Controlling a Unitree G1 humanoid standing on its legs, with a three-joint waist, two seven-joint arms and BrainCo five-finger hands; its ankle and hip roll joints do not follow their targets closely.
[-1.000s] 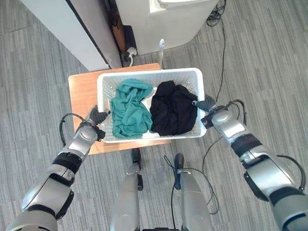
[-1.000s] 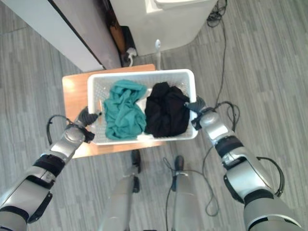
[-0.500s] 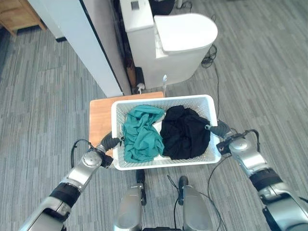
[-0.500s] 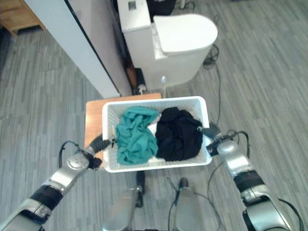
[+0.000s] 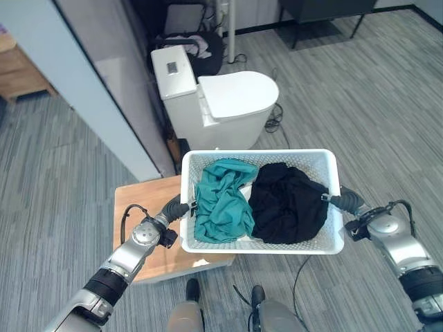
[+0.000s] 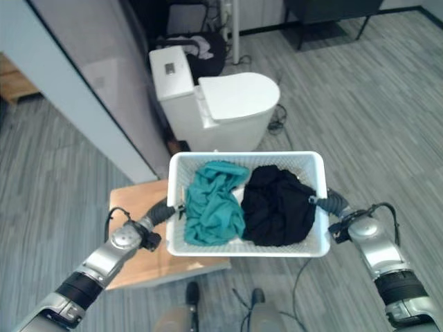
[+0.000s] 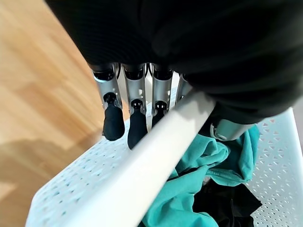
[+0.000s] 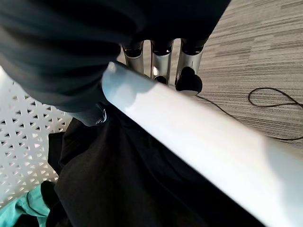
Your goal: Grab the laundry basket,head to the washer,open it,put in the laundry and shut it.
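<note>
While held: basket [image 5: 329,243] between both hands, partly over table [image 5: 135,200]
Left robot hand [image 7: 137,120]: clamped on rim
Right robot hand [image 8: 163,71]: clamped on rim
Inside: teal cloth [image 5: 221,200], black cloth [image 5: 287,204]

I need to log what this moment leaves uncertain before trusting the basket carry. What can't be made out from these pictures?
- Basket floor: in both eye views the teal garment and black garment cover most of the laundry basket.
- Left hand: in its wrist view the rim hides part of the fingers.
- Right hand: in its wrist view the rim crosses the fingers.
- Wooden table: the basket covers part of it in the eye views.
</note>
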